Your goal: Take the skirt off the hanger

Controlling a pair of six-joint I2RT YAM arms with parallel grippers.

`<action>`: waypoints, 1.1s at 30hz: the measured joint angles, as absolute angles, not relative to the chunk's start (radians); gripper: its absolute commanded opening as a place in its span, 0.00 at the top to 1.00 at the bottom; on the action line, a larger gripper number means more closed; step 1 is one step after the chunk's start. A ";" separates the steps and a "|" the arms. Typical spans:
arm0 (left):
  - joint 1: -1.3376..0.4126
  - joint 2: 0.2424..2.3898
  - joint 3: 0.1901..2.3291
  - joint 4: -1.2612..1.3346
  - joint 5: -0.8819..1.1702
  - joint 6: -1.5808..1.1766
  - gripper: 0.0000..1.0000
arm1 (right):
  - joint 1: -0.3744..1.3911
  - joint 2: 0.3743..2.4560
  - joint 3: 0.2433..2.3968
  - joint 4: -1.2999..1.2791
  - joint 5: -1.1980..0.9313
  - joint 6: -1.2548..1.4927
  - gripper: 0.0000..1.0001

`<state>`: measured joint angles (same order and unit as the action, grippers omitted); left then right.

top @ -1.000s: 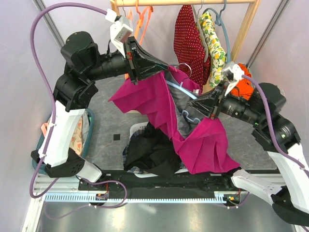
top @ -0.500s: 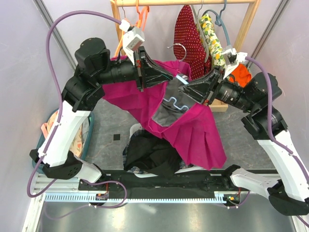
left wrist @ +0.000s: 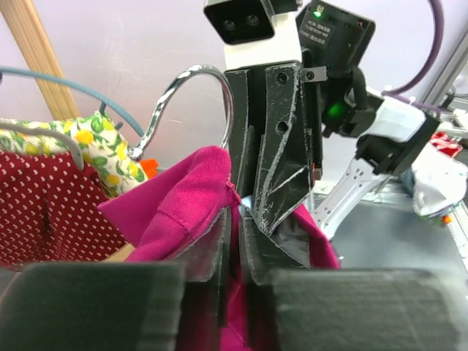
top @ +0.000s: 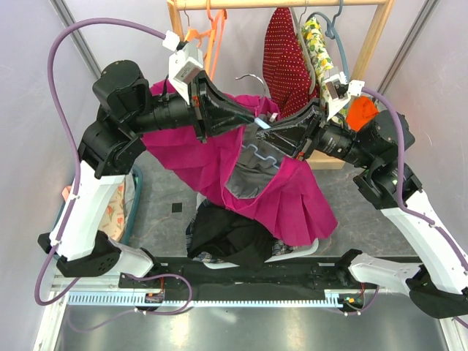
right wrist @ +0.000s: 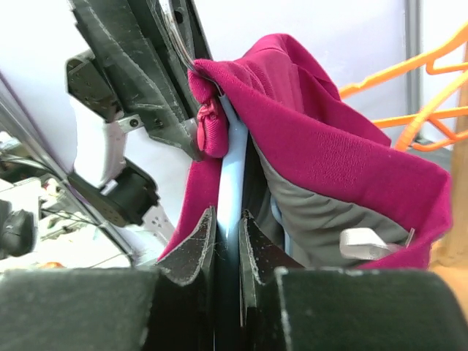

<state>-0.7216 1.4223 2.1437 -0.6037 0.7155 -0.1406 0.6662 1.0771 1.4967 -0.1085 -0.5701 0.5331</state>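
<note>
1. The magenta pleated fabric skirt (top: pixel 212 157) hung in the air between both arms, wrapped around the pale blue plastic hanger (right wrist: pixel 231 175).
2. The left hand (left wrist: pixel 235 219) was loosening its hold on the skirt's upper edge.
3. The right hand (right wrist: pixel 228 223) was closed on the hanger's bar.

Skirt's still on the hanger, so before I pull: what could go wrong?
1. The left gripper and right gripper nearly touch and may collide.
2. The skirt bunches around the hanger by its hook, so pulling could snag it.
3. The hook sits near the red dress and might catch it.
</note>
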 measured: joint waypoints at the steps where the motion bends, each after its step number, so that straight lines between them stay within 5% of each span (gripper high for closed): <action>1: -0.722 1.422 2.144 -0.603 0.719 -0.132 0.49 | 0.668 1.077 1.505 -0.125 -0.564 0.519 1.00; 6: -0.737 1.418 2.141 -0.619 0.747 -0.105 0.50 | 0.672 1.077 1.514 -0.169 -0.531 0.474 1.00; 15: -0.737 1.424 2.140 -0.626 0.764 -0.097 0.50 | 0.740 1.199 1.559 -0.061 -0.505 0.472 0.77; 21: -0.732 1.419 2.133 -0.624 0.761 -0.086 0.51 | 0.798 1.275 1.605 -0.114 -0.453 0.408 1.00; 33: -0.752 1.386 2.091 -0.632 0.808 -0.085 0.55 | 0.810 1.188 1.636 -0.094 -0.213 0.314 1.00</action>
